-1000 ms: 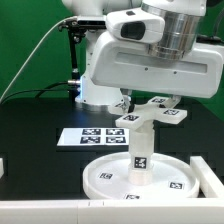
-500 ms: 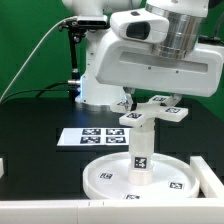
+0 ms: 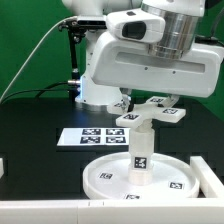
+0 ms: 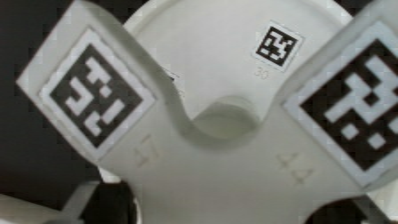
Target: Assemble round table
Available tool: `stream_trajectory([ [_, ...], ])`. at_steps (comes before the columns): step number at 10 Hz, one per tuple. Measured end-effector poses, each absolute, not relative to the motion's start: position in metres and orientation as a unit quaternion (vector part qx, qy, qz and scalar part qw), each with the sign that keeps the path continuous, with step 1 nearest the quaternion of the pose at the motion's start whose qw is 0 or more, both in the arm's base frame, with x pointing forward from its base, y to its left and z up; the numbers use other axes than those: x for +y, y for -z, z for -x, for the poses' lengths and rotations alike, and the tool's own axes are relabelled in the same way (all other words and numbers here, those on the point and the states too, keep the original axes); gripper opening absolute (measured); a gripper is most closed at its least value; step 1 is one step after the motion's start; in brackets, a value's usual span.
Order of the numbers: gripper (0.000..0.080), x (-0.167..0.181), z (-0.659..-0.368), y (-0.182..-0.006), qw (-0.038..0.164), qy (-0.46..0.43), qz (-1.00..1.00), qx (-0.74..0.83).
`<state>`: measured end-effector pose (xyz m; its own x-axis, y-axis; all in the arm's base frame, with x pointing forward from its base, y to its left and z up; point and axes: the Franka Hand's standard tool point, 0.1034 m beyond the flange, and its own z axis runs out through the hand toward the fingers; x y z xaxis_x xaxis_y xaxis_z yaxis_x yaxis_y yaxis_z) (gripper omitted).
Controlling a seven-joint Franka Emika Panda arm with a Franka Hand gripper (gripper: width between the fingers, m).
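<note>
At the exterior view's left, we see a black cable (image 3: pixel 33 57) trailing down across a green backdrop (image 3: pixel 20 35) to the black table (image 3: pixel 35 120). Next along, the marker board (image 3: pixel 96 137) lies flat on the table, its two rows of black-and-white square tags facing up. They carry block patterns, not lettering.

In the middle, the round table stands stacked just in front of that board. The rimmed round disc (image 3: pixel 105 178) rests on the table, and the post (image 3: pixel 141 152) stands upright at its centre. The cross-shaped foot (image 3: pixel 150 114) is held tilted on top of the post. Small pattern tags show on the disc's face, the side of the post and the foot's arms.

The white Franka arm (image 3: pixel 150 50) looms over the stack, its pincer (image 3: pixel 148 105) lowered right at the foot, with one dark finger (image 3: pixel 126 101) beside an arm of the cross. The jaws are pressed against the foot, gripping it.

The wrist view looks straight down on the foot (image 4: pixel 178 150). Two large pattern tags fill its arms around a round hollow, and a tagged patch of the disc (image 4: pixel 222 25) shows beyond.

At the exterior view's right edge, a plain white block (image 3: pixel 209 176) sits near the disc's rim.
</note>
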<state>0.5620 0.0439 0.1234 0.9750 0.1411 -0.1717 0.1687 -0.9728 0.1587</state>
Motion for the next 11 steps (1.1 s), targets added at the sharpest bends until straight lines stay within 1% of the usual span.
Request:
stream_trajectory([
  [2, 0.0452, 0.041, -0.561, -0.121, 0.087, 0.081, -0.990, 0.077],
  [6, 0.0452, 0.041, -0.558, -0.109, 0.088, 0.084, -0.989, 0.079],
  [11, 0.0452, 0.040, -0.562, -0.108, 0.088, 0.076, -0.990, 0.079],
])
